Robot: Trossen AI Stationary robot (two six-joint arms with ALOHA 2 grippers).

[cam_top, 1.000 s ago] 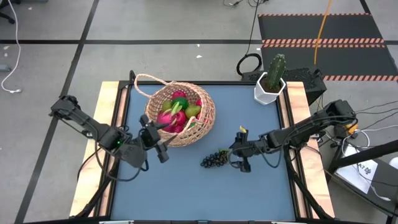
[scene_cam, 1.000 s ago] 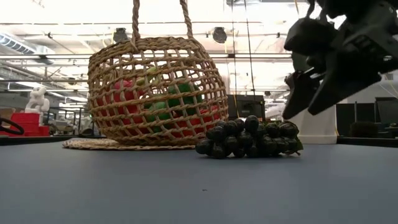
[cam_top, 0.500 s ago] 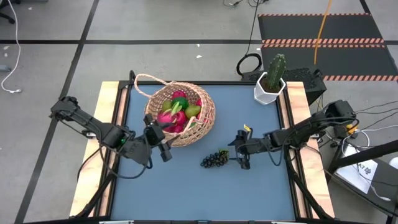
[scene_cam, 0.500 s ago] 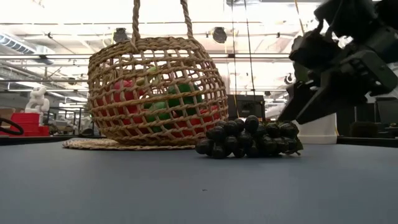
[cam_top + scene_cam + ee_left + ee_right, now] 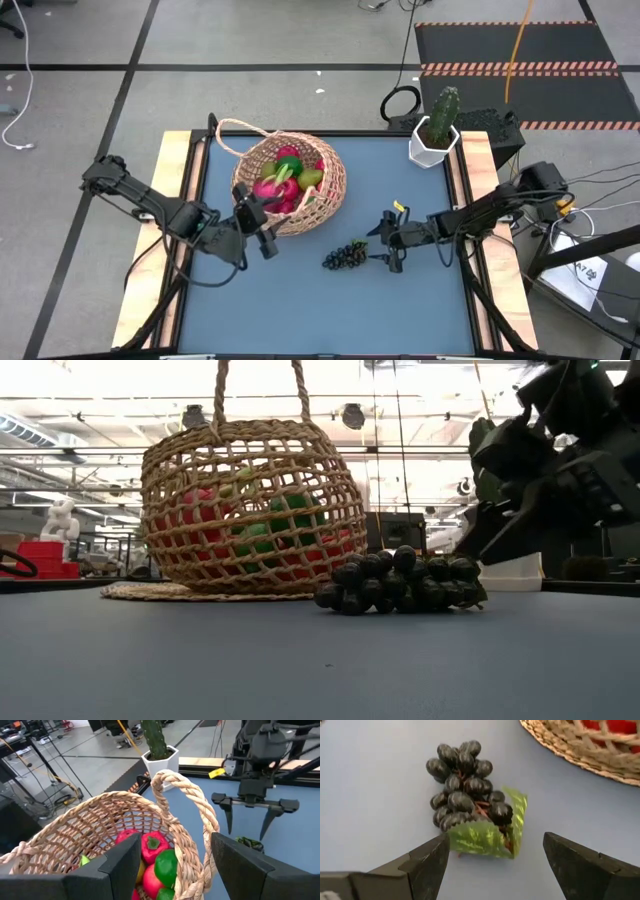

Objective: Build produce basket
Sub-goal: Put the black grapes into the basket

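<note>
Right claw (image 5: pixel 384 248) has edged closer to grape bunch (image 5: pixel 344 256), fingers spread.

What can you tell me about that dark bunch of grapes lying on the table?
The grape bunch is a toy cluster of glossy, near-black round grapes on a reddish stem, with a shiny green leaf at one end. It lies flat on the blue table, just outside the wicker basket and not touching it. The right gripper hovers open at its leaf end, not touching it.
</note>
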